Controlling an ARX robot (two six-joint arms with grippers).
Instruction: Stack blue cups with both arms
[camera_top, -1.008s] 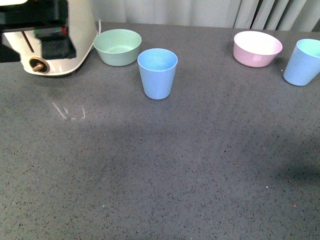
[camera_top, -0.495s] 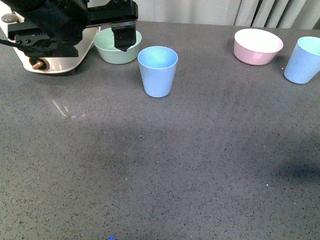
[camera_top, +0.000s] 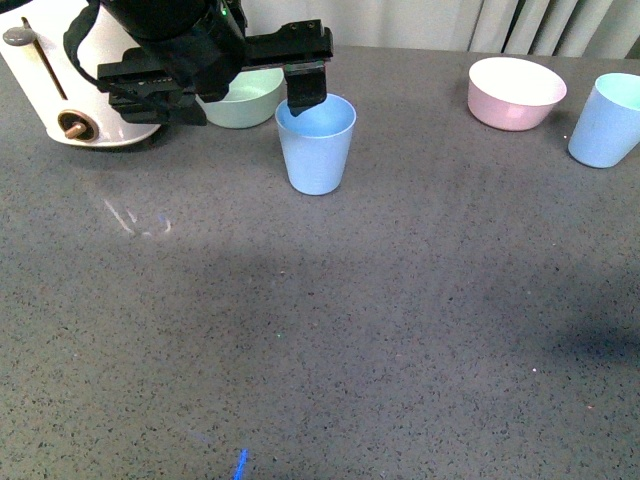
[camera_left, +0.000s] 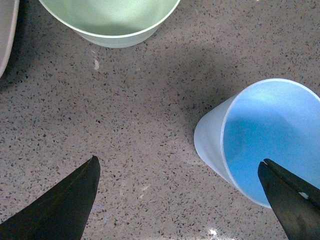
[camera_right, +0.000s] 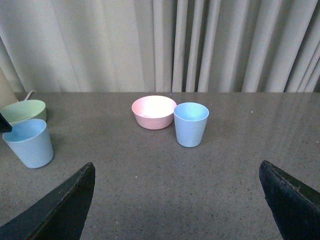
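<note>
The left gripper (camera_left: 177, 167) is held wide open and empty. Over the last few seconds it has been brought from the toaster (camera_top: 45, 95) past the green bowl (camera_top: 250, 100) to the nearer blue cup (camera_top: 316, 145). One finger (camera_top: 305, 88) is now set over the cup's mouth and the other outside its wall (the cup itself has not been shifted), so a rim grasp is judged imminent. The second blue cup (camera_right: 191, 125) stands well ahead of the right gripper (camera_right: 175, 200), likewise spread and empty, just beside the pink bowl (camera_right: 153, 111).
</note>
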